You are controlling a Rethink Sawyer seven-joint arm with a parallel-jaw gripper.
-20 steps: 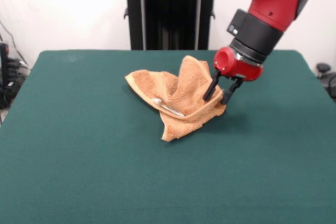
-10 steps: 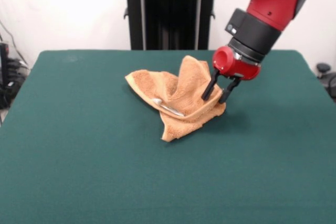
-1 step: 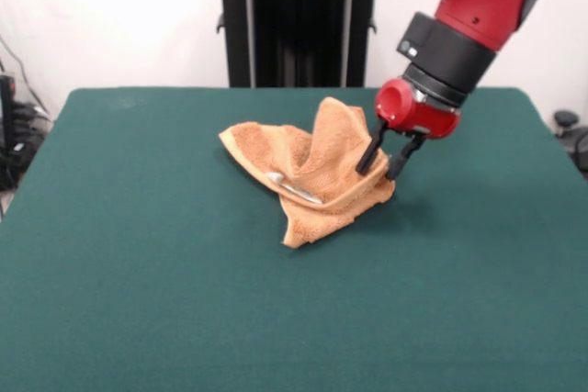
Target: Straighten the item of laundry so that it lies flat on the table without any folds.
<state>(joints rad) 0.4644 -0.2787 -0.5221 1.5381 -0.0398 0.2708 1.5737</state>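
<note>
Orange-tan terry hand towel (image 3: 312, 176) lies crumpled mid-tabletop on dark green felt tabletop (image 3: 138, 282), one fold peaked upward. Red-and-black gripper (image 3: 380, 168) hovers at its edge, fingers apart, nothing held. Step judged: grasping. Next: close on the edge, pull outward. Small pale tag (image 3: 292, 186) unreadable.

Soft, even room light, nothing harsh.

The light falls from above and spreads flat across the green worktop (image 3: 138, 273), leaving no glare on the cloth. A faint, blurred shadow lies just beneath and beside the claw (image 3: 383, 163), on the side away from the towel (image 3: 312, 176), whose folds hold mild shading. The pale wall behind is bright, close to washed out. Everything is slightly soft throughout, the towel's weave smeared, with no clear bending at the edges.
</note>
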